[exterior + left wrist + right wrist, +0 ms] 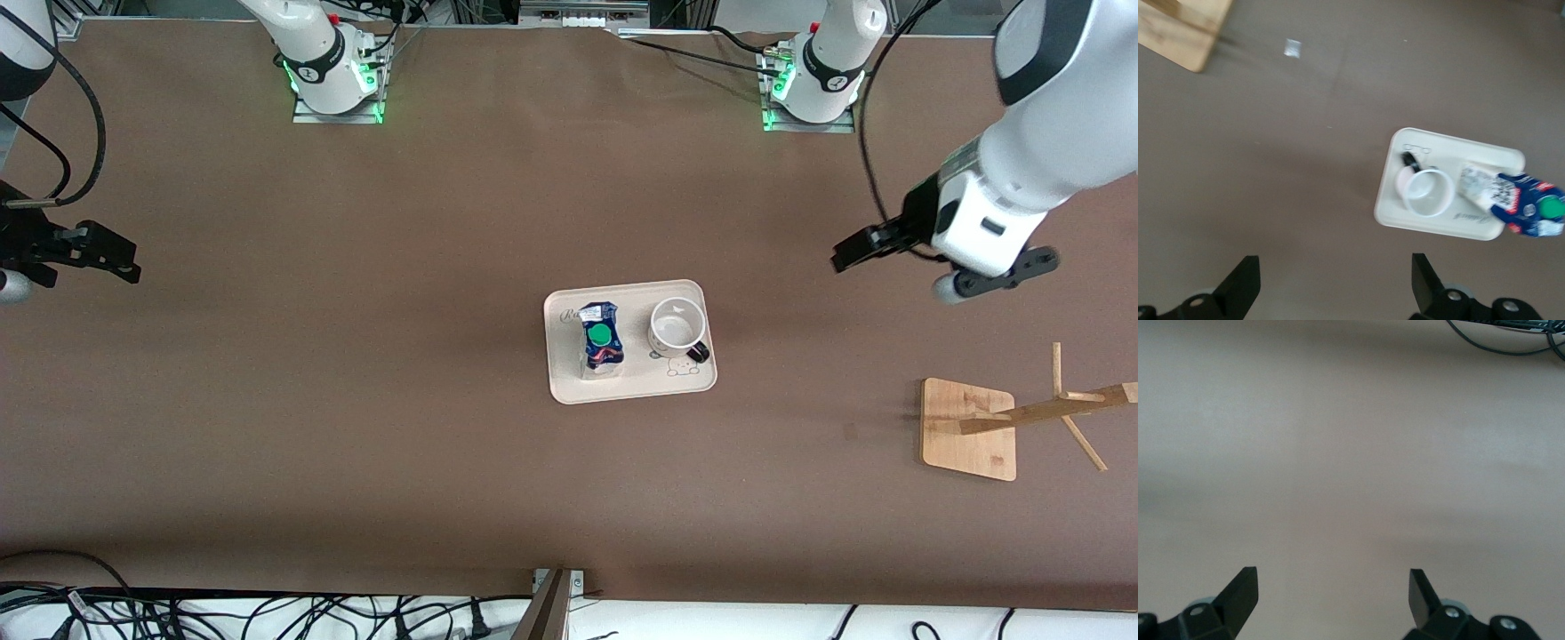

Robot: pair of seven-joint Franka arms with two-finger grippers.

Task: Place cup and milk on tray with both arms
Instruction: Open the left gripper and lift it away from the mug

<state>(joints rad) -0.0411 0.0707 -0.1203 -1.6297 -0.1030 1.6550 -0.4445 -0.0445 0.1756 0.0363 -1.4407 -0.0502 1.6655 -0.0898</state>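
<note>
The cream tray [633, 388] lies at the middle of the table. On it stand the milk [600, 342], a carton with a dark blue top and green cap, and beside it the white cup [677, 326] with its black handle. In the left wrist view the tray [1411, 143], the cup [1429, 193] and the milk [1525, 203] show together. My left gripper [845, 253] [1336, 277] hangs open and empty over bare table toward the left arm's end. At the right arm's end, my right gripper [124, 264] [1333, 593] hangs open over bare table with nothing between its fingers.
A wooden rack [969, 428] with a square base and slanted pegs stands toward the left arm's end, nearer the front camera than the left gripper; its base [1178, 33] also shows in the left wrist view. Black cables [267, 613] lie along the front edge.
</note>
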